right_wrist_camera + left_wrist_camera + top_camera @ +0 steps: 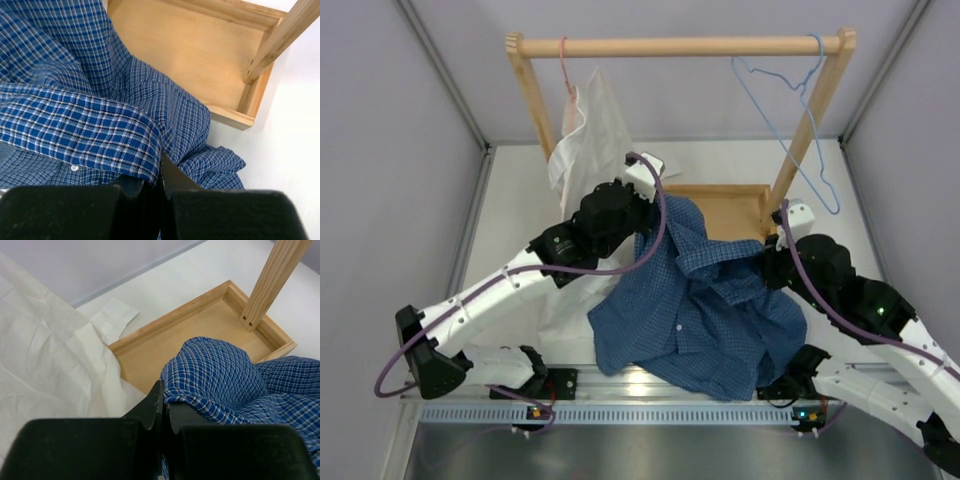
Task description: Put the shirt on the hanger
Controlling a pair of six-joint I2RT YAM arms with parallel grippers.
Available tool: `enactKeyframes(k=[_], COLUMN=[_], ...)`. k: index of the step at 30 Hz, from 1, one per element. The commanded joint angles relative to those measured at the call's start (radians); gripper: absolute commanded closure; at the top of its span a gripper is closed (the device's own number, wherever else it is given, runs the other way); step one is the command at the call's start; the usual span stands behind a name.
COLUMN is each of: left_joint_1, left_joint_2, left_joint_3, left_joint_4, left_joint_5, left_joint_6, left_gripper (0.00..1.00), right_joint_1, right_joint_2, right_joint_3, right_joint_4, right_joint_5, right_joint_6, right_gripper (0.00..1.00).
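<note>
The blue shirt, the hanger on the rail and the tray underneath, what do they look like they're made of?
The shirt: thin woven cloth, probably cotton, matte; the check is in the weave and it creases softly. The hanger: thin wire with a light-blue coating, likely metal beneath. The tray: pale bare wood, visible grain, matte.
</note>
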Motion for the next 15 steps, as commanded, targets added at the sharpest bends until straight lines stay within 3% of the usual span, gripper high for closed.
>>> enactKeyframes(k=[1, 6, 7, 12, 15], left_joint_1=[0.005, 0.029, 0.075, 0.254, 0.273], left_joint_2=[-0.003, 0.104, 0.121, 0.184, 0.198], left_joint_3=[-0.042, -0.053, -0.033, 0.031, 0.09], left_joint_4=[-0.043, -0.04, -0.045, -0.061, -0.054], left_joint_5=[-0.063, -0.348, -0.355, -0.19, 0.077], left_joint_6=[-0.053, -0.105, -0.12, -0.24, -0.205], left_gripper=[1.0, 1.0, 1.0, 1.0, 0.79], right_joint_1=[-0.022, -0.022, -0.023, -0.023, -0.023], right_joint_2=[-0.043, -0.058, -0.058, -0.063, -0.024], right_joint_3=[0.05, 0.105, 0.116, 0.173, 0.162], right_joint_4=[-0.002, -0.068, -0.083, -0.131, -0.122], right_joint_5=[0.021, 0.071, 0.073, 0.053, 0.002], right_joint_6=[0.016, 0.01, 0.009, 0.005, 0.005], right_gripper=[1.0, 1.0, 1.0, 1.0, 1.0])
